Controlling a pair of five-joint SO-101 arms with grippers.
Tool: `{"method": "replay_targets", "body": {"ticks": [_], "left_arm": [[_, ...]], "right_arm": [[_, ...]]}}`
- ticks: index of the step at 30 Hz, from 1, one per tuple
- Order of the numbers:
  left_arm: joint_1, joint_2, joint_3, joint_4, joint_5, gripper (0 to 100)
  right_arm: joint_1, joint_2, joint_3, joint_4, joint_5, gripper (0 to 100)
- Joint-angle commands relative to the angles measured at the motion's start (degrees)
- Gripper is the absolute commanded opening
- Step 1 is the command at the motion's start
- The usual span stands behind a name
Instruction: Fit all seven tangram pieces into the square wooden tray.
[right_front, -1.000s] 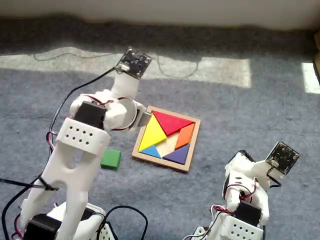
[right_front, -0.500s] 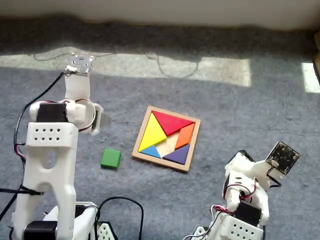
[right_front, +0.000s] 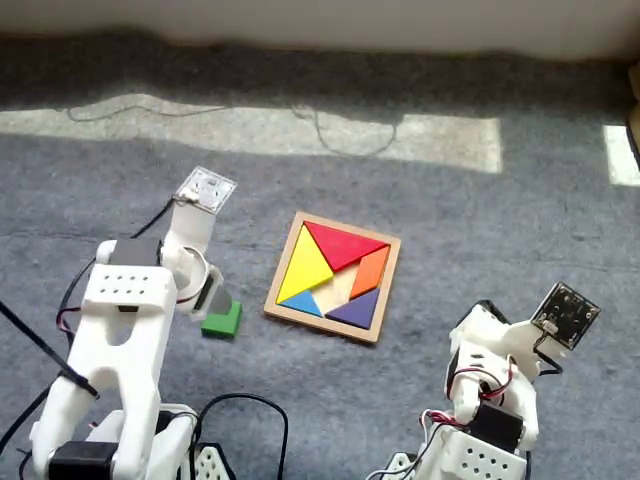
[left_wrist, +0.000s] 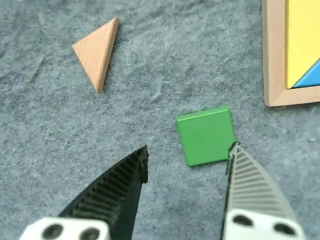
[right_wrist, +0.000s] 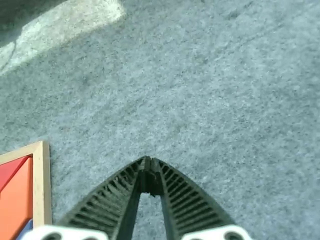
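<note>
The square wooden tray (right_front: 388, 290) lies mid-carpet holding red (right_front: 343, 245), yellow (right_front: 303, 268), orange (right_front: 371, 270), purple (right_front: 356, 309) and blue (right_front: 302, 304) pieces around a bare wooden patch. A green square (left_wrist: 205, 135) lies on the carpet just off the tray's left edge (left_wrist: 272, 75). My left gripper (left_wrist: 188, 149) hangs open right over it, one finger (left_wrist: 247, 180) at its edge, the other out on the carpet. A plain wooden triangle (left_wrist: 97, 52) lies farther out. My right gripper (right_wrist: 147, 165) is shut on nothing, low over bare carpet by the tray's corner (right_wrist: 42, 185).
Grey carpet all around, with a sunlit band (right_front: 400, 140) and a thin cable (right_front: 320, 125) beyond the tray. The right arm (right_front: 500, 370) sits folded at the near right. The left arm's body (right_front: 125, 330) covers the carpet at the near left.
The left arm left the tray's left edge, swung out to the left, then came back down over the green square. The right arm kept still.
</note>
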Motion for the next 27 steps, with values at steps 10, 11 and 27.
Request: {"method": "replay_targets", "body": {"ticks": [10,11,27], "left_arm": [[1.45,-1.01,10.42,-13.54,2.81,31],[1.54,-1.01,10.33,-13.54,2.99,31],[3.74,19.74,-4.44,-5.89,6.51,30]], "right_arm": [[-0.57,-0.92,6.55,0.04,0.7,0.5],[-0.57,-0.92,6.55,0.04,0.7,0.5],[-0.57,-0.92,6.55,0.13,0.7,0.5]]}}
